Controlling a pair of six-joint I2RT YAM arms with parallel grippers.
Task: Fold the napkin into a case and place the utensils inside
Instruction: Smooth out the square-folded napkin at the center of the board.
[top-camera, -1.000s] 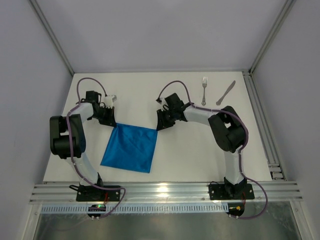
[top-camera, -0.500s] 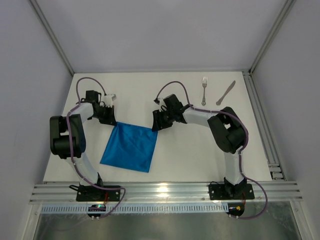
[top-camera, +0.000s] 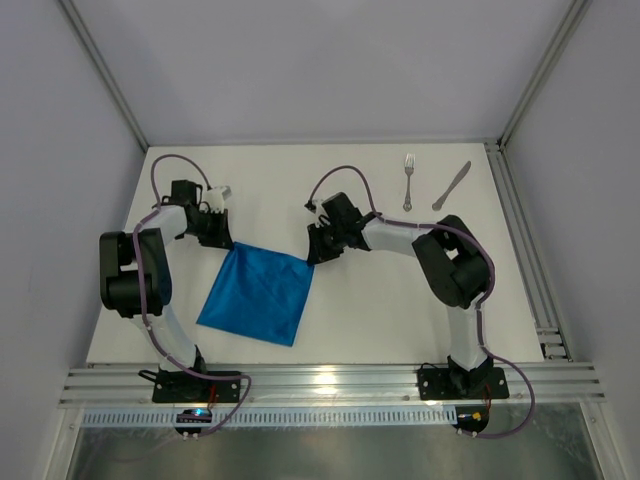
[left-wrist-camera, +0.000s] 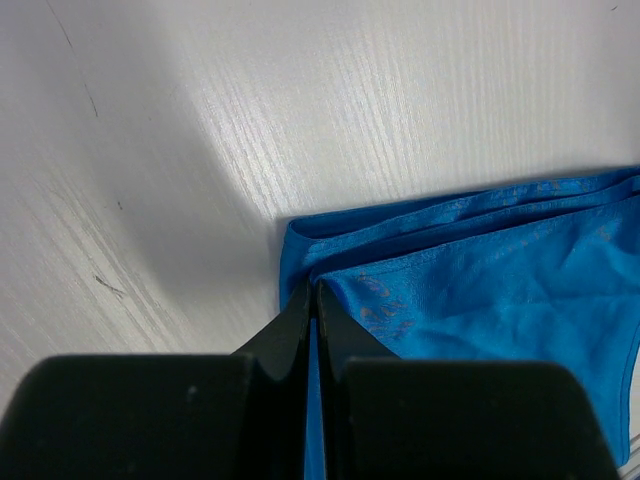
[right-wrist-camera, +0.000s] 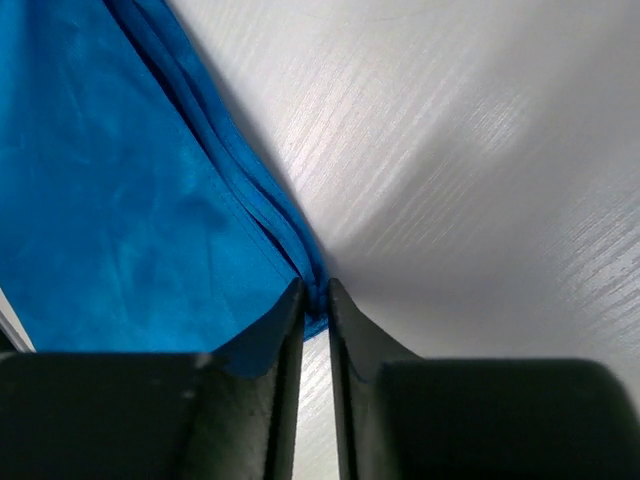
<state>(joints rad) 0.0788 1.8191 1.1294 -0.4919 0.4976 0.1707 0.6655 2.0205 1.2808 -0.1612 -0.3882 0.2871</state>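
The blue napkin (top-camera: 255, 295) lies flat as a folded square on the white table (top-camera: 380, 300), between the two arms. My left gripper (top-camera: 222, 243) is shut on its far left corner; in the left wrist view the jaws (left-wrist-camera: 313, 290) pinch the layered cloth (left-wrist-camera: 480, 290). My right gripper (top-camera: 314, 254) is shut on the far right corner, and in the right wrist view the fingertips (right-wrist-camera: 315, 290) nip the stacked hems of the cloth (right-wrist-camera: 120, 200). The fork (top-camera: 408, 180) and knife (top-camera: 451, 186) lie apart from the cloth at the far right.
Grey walls enclose the table on three sides. An aluminium rail (top-camera: 320, 385) runs along the near edge by the arm bases. A slotted rail (top-camera: 535, 290) borders the right edge.
My right gripper has shifted a little to the left with the napkin's far right corner. The napkin's near edge has slid slightly left. The left gripper has stayed put.
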